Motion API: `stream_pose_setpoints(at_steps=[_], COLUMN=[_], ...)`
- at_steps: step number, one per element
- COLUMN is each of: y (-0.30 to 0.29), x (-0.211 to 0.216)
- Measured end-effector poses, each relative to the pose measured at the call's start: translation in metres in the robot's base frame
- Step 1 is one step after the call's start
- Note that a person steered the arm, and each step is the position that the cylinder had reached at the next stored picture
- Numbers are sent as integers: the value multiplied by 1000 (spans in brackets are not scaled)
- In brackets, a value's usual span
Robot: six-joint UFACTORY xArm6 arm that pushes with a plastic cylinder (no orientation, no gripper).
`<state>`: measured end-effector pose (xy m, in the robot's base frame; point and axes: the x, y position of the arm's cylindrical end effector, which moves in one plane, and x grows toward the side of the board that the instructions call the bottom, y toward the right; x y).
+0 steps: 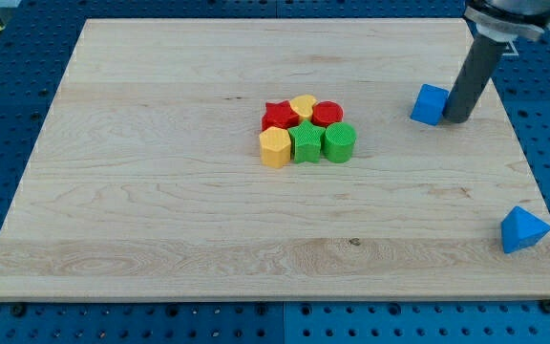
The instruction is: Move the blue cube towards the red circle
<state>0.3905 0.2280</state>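
My tip (pixel 457 118) stood on the counter (pixel 160 191) just to the view's right of the blue cube (pixel 430 104), touching it or very nearly so; the frame did not let me tell whether contact had been made. There was no hand on this arm, only the straight dark rod, so nothing could stand apart, together or clamped. The blue cube lay directly to the view's left of my tip, near the counter's upper right part. Well off to the view's left of my tip, and a little toward the view's bottom, sat the red circle (pixel 327 114), packed into a tight cluster with a red star (pixel 278 117), a yellow heart (pixel 303 105), a yellow hexagon (pixel 274 148), a green star (pixel 306 143) and a green cylinder (pixel 339 141). Far toward the view's bottom from my tip, slightly to the right, a blue triangular block (pixel 522 229) rested near the counter's edge, out of the way. I judged the step to be the push itself, barely begun, with the whole gap between cube and circle left to cover. To do it well, my tip should bear on the middle of the cube's right face and travel leftward with a slight downward lean, slowly, since an off-centre push would spin the cube aside, and it should ease off before the cube knocked the cluster apart.
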Motion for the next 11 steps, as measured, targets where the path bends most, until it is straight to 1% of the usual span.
stream_pose_setpoints(at_steps=[1, 2, 3, 4, 5, 6, 7, 8, 10, 11], y=[29, 50, 40, -7, -30, -5, 6, -16, -106, -112], x=[17, 18, -10, -24, -30, -28, 1, 6, -25, -25])
